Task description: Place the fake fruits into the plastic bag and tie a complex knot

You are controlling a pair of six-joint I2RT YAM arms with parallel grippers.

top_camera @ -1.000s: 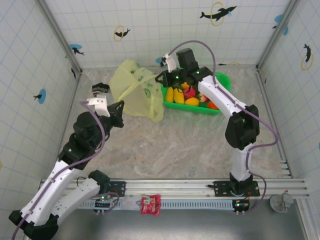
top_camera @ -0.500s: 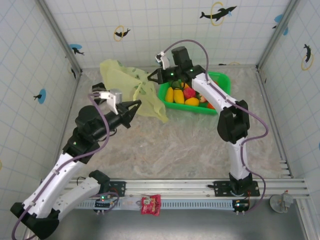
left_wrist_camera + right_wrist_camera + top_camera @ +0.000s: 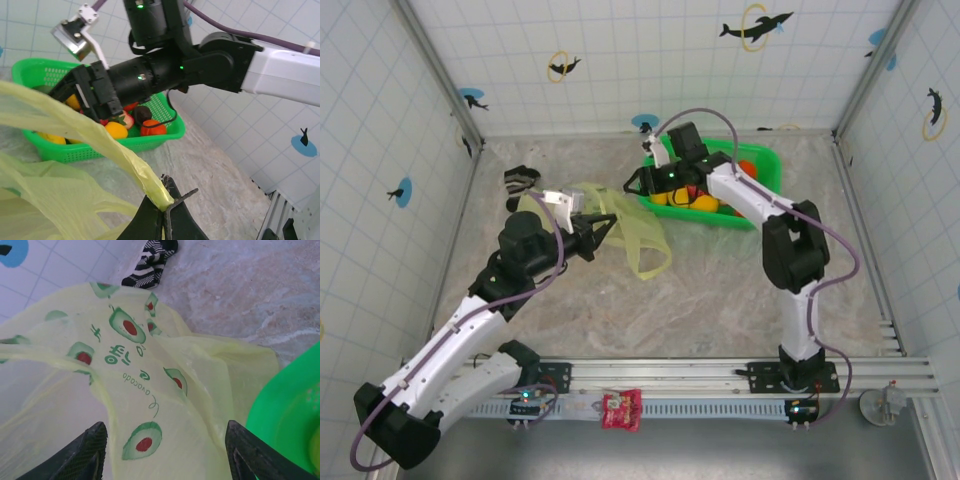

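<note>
The plastic bag [image 3: 638, 238] hangs slack from my left gripper, left of the green basket [image 3: 765, 172]; it is pale yellow-green with avocado prints [image 3: 150, 405]. My left gripper [image 3: 607, 232] is shut on one twisted handle of it [image 3: 164, 209], and the handle [image 3: 100, 140] stretches away to the upper left. My right gripper [image 3: 638, 184] hangs open just above the bag [image 3: 167, 455], its fingers [image 3: 90, 452] wide apart with nothing between them. The fake fruits [image 3: 704, 205], yellow, orange and red, sit in the basket [image 3: 150, 141] behind the right arm's wrist.
A striped black-and-white sock [image 3: 520, 181] lies at the back left, beyond the bag [image 3: 150, 260]. The basket's rim [image 3: 290, 410] is right beside my right finger. A red packet [image 3: 621, 409] sits on the front rail. Tiled walls close in three sides.
My right gripper has opened and let go of the bag, which has dropped from raised to hanging slack. My left gripper has drawn its handle right and nearer.
</note>
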